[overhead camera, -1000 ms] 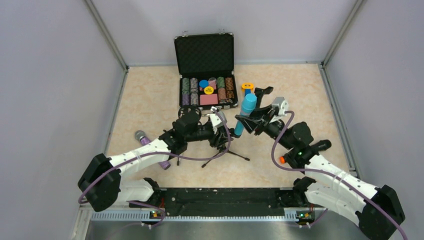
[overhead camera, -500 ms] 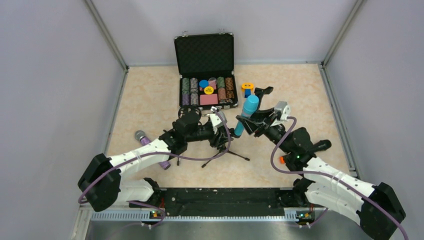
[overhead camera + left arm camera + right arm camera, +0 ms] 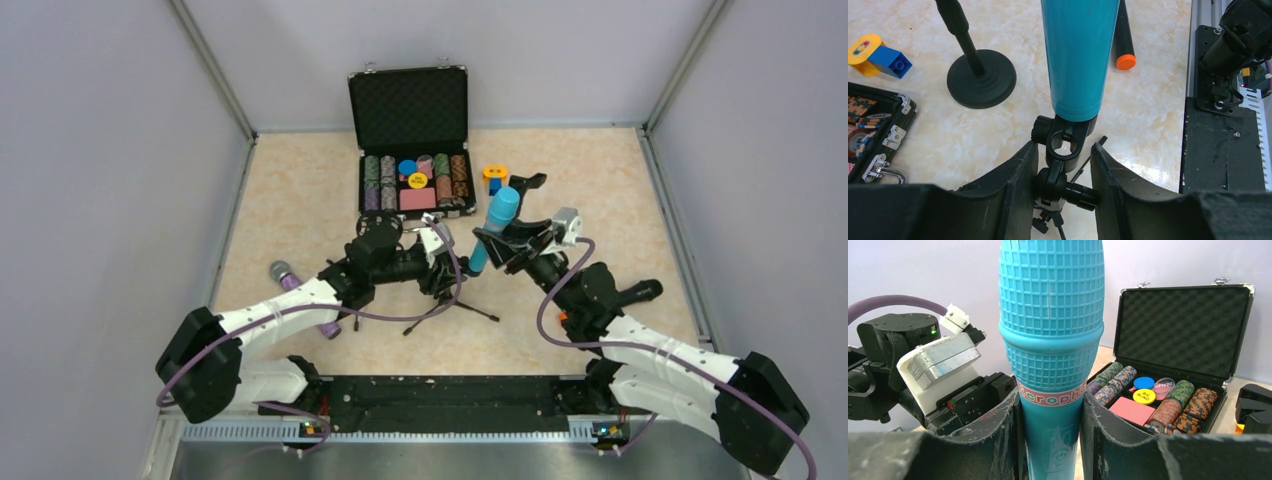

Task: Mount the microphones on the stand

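Observation:
My right gripper [image 3: 497,243] [image 3: 1050,440] is shut on the all-cyan microphone [image 3: 492,225] [image 3: 1050,340] and holds it head up, tilted. Its lower end [image 3: 1078,60] sits at the black clip of the small tripod stand [image 3: 452,303] [image 3: 1064,142]. My left gripper [image 3: 441,268] [image 3: 1063,185] is shut on the stand's swivel joint just below that clip. The glittery purple microphone [image 3: 296,292] lies on the table partly under my left arm. The black microphone with orange end [image 3: 640,293] [image 3: 1124,45] lies partly under my right arm.
An open black case [image 3: 410,105] [image 3: 1178,300] of poker chips stands at the back. A second stand with a round base [image 3: 980,77] and its clip [image 3: 527,183] is right of the case, beside an orange and blue toy [image 3: 494,176] [image 3: 878,52].
My right arm has shifted slightly, and the cyan microphone's head has moved a little to the right and back. My left gripper has stayed on the stand.

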`<action>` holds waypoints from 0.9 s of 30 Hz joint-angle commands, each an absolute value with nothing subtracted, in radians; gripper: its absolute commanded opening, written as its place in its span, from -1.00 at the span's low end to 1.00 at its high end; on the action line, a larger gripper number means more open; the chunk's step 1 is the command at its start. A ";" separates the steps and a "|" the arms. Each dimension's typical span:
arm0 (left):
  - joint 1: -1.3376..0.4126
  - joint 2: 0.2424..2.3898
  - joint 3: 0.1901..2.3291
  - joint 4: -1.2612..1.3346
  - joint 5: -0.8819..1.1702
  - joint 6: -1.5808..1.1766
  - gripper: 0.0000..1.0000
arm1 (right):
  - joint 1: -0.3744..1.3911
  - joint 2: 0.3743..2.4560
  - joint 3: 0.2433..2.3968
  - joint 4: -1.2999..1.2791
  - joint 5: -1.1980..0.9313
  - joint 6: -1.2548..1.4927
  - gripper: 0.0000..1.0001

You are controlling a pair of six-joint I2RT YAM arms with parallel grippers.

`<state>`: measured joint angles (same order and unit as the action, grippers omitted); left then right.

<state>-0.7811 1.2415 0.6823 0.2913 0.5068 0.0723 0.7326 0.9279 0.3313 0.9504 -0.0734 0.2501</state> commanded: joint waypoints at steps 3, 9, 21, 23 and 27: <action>-0.790 1.238 0.684 0.315 0.512 0.028 -1.00 | 0.794 0.988 0.199 0.552 0.076 0.205 -1.00; -0.796 1.239 0.683 0.317 0.503 0.018 -1.00 | 0.855 1.000 0.192 0.546 0.140 0.192 -1.00; -0.804 1.223 0.682 0.310 0.494 0.014 -1.00 | 0.933 1.002 0.198 0.540 0.250 0.183 -1.00; -0.804 1.219 0.682 0.310 0.493 0.013 -1.00 | 0.933 0.966 0.203 0.530 0.254 0.180 -1.00; -0.805 1.219 0.681 0.309 0.493 0.017 -1.00 | 0.934 0.868 0.238 0.468 0.264 0.174 -0.91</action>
<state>-0.7921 1.2385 0.6823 0.2863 0.4911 0.0727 0.9077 0.8814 0.3019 0.9527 0.2436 0.1795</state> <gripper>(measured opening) 0.449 0.361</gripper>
